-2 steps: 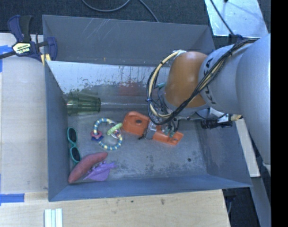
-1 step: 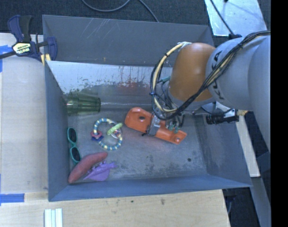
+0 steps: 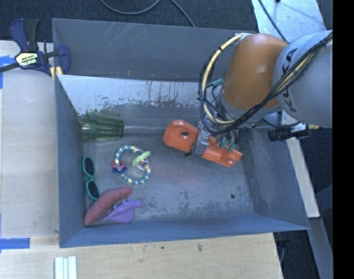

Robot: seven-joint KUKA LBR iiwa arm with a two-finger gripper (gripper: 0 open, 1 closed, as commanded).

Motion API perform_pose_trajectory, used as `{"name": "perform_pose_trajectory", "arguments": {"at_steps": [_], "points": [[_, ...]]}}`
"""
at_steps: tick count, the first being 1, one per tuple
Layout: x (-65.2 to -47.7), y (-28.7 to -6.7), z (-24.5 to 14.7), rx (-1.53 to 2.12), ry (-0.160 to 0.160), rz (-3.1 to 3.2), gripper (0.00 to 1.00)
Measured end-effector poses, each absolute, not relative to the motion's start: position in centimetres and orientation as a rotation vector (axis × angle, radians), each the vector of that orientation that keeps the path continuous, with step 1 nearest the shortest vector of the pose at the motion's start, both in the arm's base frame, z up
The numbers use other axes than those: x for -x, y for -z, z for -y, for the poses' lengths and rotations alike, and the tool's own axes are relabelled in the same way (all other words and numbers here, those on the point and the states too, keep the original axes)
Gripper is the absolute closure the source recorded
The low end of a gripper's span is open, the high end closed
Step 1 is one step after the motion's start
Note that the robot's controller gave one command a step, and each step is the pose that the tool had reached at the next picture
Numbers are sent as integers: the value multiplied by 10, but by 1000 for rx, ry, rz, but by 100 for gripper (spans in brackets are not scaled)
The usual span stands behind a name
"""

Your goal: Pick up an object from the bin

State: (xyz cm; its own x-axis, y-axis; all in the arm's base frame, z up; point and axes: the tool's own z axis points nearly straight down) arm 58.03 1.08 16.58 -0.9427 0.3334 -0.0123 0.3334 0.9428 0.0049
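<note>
Hanging low over the orange plastic toy point(image 3: 179, 136), the jaws sit at the toy's middle, under the arm's orange cover point(image 3: 252, 68) and its cables. Whether they are apart, together or clamped on the toy cannot be told from this angle.

The toy lies on the floor of the bin point(image 3: 194, 196), directly beneath the jaws and near the back wall. By the look of it, nothing is lifted yet. The approach seems done, while the grip and the lift are left.

Room for moving is fair. The back wall stands close behind the jaws, and the wall on the view's right is near too, so a straight rise looks the safest way out. On the view's left of the jaws the floor is bare for a stretch. Well apart that way lie a green cup point(image 3: 101, 128), a ring of beads point(image 3: 132, 165), teal sunglasses point(image 3: 89, 179) and a red and purple heap point(image 3: 110, 207), none crowding the toy.
</note>
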Motion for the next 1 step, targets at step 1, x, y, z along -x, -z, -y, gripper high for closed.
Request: {"name": "perform_pose_trajectory", "arguments": {"at_steps": [1], "points": [[-563,-249,-12,290,2,-3117,100]]}}
